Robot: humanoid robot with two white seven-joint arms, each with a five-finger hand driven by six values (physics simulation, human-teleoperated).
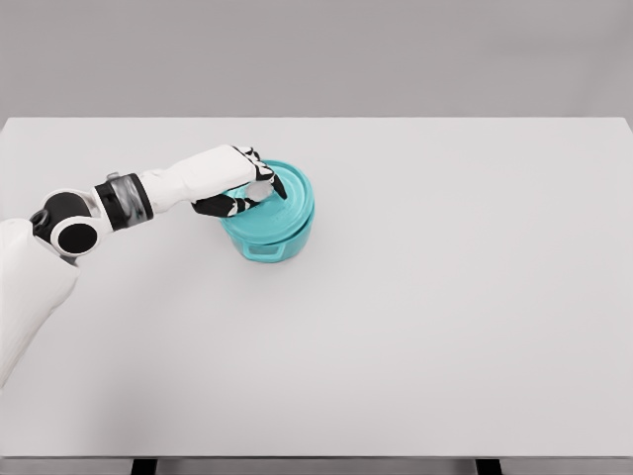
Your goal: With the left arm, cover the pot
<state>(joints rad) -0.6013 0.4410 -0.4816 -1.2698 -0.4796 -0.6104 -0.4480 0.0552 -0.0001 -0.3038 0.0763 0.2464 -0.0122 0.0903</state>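
- Left of frame centre, on a white table (415, 327): teal pot (269, 235), lid (293, 198) seated on top, one small side handle facing the lower edge.
- Reaching in from the left edge: white left arm, left hand (237, 183) laid over the lid's left portion, dark-tipped fingers (229, 206) curled down around it.
- Partly visible between thumb and fingers: lid knob, so exact point of grip hard to make out.
- Cut off at lower left: shoulder and upper arm.
- Along the bottom edge: dark table legs, barely visible.
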